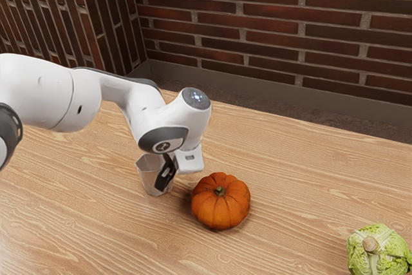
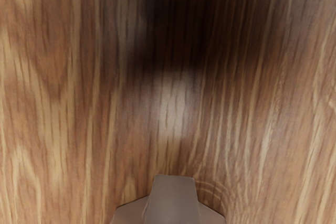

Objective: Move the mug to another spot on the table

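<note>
Wooden table (image 1: pixel 309 159), arm (image 1: pixel 129 104) bent low, tool (image 1: pixel 162 181) apparently clamped on mug (image 1: pixel 148 173) beside pumpkin (image 1: pixel 220 200).

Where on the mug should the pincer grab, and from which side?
Take the mug by its wall at the rim, coming straight down from above: it stands upright, mouth open, and the pumpkin crowds its side toward the exterior view's right.

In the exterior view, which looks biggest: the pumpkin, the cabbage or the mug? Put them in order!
1. pumpkin and cabbage: about alike; the cabbage runs off the picture's edge and sits nearer the camera, so I won't rank them.
2. mug: clearly smallest.
</note>
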`<state>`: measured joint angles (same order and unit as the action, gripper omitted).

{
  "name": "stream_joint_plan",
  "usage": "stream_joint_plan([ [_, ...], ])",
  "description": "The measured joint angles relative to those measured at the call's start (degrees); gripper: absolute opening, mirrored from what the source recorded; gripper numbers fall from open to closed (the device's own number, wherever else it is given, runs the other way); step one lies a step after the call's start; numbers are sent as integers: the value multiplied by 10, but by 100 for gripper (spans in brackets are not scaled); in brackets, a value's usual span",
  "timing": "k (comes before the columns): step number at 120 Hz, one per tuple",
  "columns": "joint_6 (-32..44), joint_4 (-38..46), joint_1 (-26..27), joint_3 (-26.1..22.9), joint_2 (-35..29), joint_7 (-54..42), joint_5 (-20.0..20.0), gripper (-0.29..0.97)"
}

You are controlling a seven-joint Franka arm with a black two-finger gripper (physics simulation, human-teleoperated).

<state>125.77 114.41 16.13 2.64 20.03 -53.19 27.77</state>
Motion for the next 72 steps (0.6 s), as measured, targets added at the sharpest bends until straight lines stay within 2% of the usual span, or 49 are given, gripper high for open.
stream_joint_plan([
  [35, -3, -2, 23, -3, -48, -14, -68, 65],
  [45, -18, -15, 23, -8, -76, -17, -108, 66],
  [53, -47, -64, 21, -10, -90, -16, -132, 66],
  [65, -115, -183, 0, -9, -103, 6, -152, 66],
  [72, -163, -254, -15, 20, -108, 33, -186, 66],
])
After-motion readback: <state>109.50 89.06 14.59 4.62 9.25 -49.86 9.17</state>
